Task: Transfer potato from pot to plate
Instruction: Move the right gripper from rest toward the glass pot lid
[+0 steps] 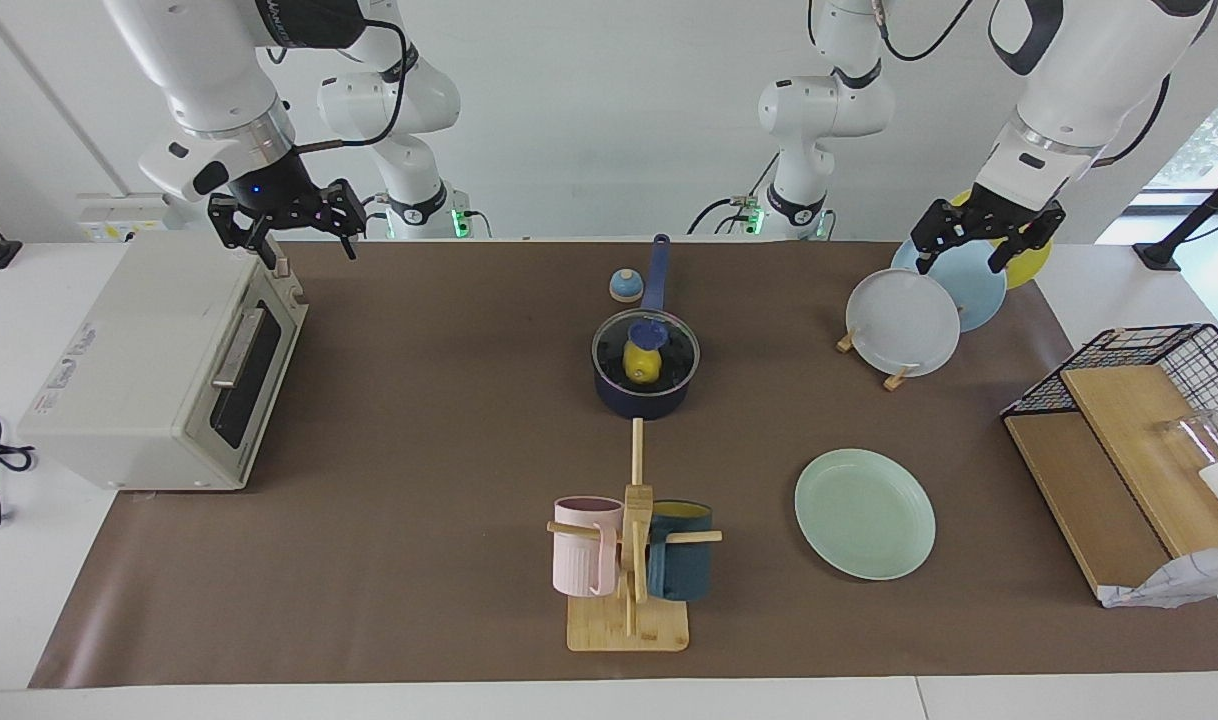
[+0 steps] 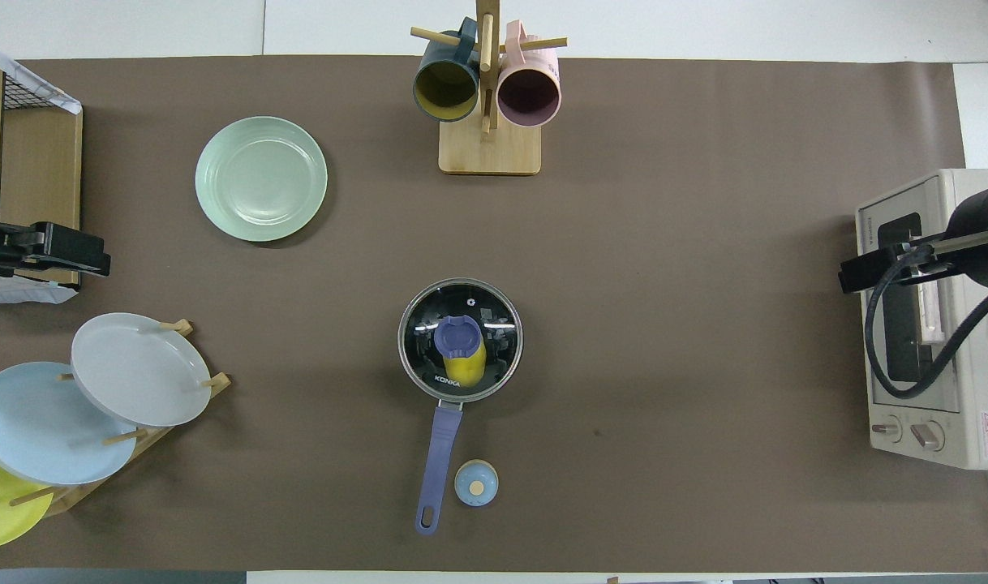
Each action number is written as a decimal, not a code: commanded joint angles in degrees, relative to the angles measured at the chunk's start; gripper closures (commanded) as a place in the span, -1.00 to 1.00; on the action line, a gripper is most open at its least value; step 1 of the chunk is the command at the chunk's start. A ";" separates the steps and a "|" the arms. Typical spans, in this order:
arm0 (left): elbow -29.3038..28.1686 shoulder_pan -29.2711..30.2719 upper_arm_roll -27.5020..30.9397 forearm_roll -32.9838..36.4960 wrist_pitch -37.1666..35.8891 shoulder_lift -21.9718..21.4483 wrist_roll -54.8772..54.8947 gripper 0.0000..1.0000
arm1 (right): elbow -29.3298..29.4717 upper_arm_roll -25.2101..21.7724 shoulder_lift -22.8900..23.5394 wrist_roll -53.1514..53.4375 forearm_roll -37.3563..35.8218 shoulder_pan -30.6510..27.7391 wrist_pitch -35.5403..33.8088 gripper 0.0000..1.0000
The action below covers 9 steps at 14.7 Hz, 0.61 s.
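Note:
The navy pot (image 1: 609, 397) stands mid-table under a glass lid (image 1: 669, 345) with a blue knob, its long handle (image 2: 440, 454) pointing toward the robots. The yellow potato (image 1: 644, 368) lies inside, seen through the lid, also in the overhead view (image 2: 466, 371). The mint-green plate (image 1: 864, 513) lies flat, farther from the robots than the pot, toward the left arm's end; it also shows in the overhead view (image 2: 260, 178). My left gripper (image 1: 959, 262) hangs open and empty near the plate rack. My right gripper (image 1: 304, 250) hangs open and empty in front of the toaster oven.
A toaster oven (image 1: 159, 370) sits at the right arm's end. A rack holds a grey-white plate (image 1: 904, 322), a light blue plate (image 1: 974, 290) and a yellow one. A mug tree (image 1: 629, 600) carries a pink and a teal mug. A small blue knob-like object (image 1: 625, 286) lies beside the handle. A wire basket (image 1: 1149, 345) stands at the left arm's end.

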 commanded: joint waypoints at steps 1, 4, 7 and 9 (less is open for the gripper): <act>-0.44 0.82 -0.65 0.98 -0.53 -0.57 0.11 -1.00 | -1.00 0.08 -0.47 0.91 1.02 -0.17 1.64 -1.00; -0.44 0.82 -0.65 0.98 -0.53 -0.57 0.10 -1.00 | -1.00 0.17 -0.47 2.40 1.02 -0.17 1.55 -1.00; -0.44 0.82 -0.65 0.98 -0.53 -0.57 0.02 -1.00 | -1.00 0.25 -0.47 4.08 1.02 0.52 1.64 -1.00; -0.44 0.82 -0.65 0.98 -0.53 -0.57 0.11 -1.00 | -1.00 0.34 -0.55 4.17 1.02 1.49 1.73 -1.00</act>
